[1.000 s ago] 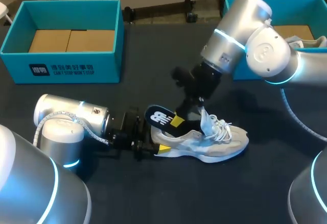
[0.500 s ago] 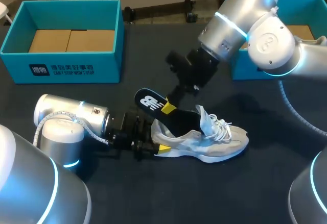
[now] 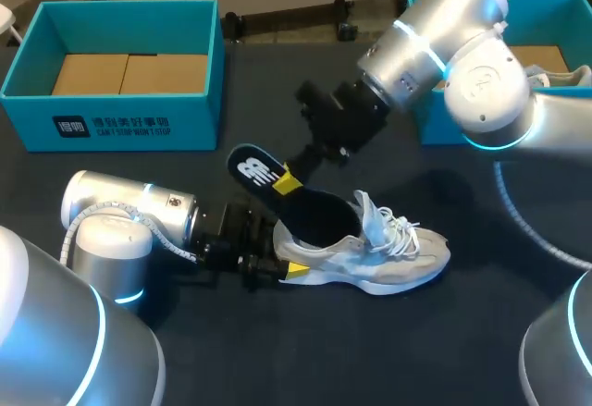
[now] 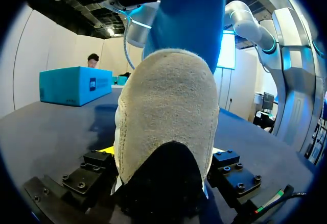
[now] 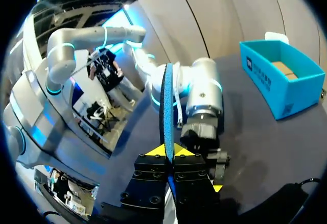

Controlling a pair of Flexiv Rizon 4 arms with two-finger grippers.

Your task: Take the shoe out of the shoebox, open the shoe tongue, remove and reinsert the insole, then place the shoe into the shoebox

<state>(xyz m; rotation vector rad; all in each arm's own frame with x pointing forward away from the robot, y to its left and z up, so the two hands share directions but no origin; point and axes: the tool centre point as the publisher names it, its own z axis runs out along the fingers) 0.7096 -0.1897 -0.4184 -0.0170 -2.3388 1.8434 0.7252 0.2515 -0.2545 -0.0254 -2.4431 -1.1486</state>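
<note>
Two grips set: right gripper [image 5: 169,150] pinches insole [image 3: 254,167]; left gripper [image 3: 270,258] clamps shoe [image 3: 398,258] at heel. Draw insole up, back over left gripper, slowly; toe end may snag.

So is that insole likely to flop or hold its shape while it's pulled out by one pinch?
The insole probably holds shape: its free heel end juts past the right hand without drooping. Likely thin and light: a slim strip edge-on in the right wrist view. Its front, inside the shoe, may drag; the left hand clamping the heel should steady that.
</note>
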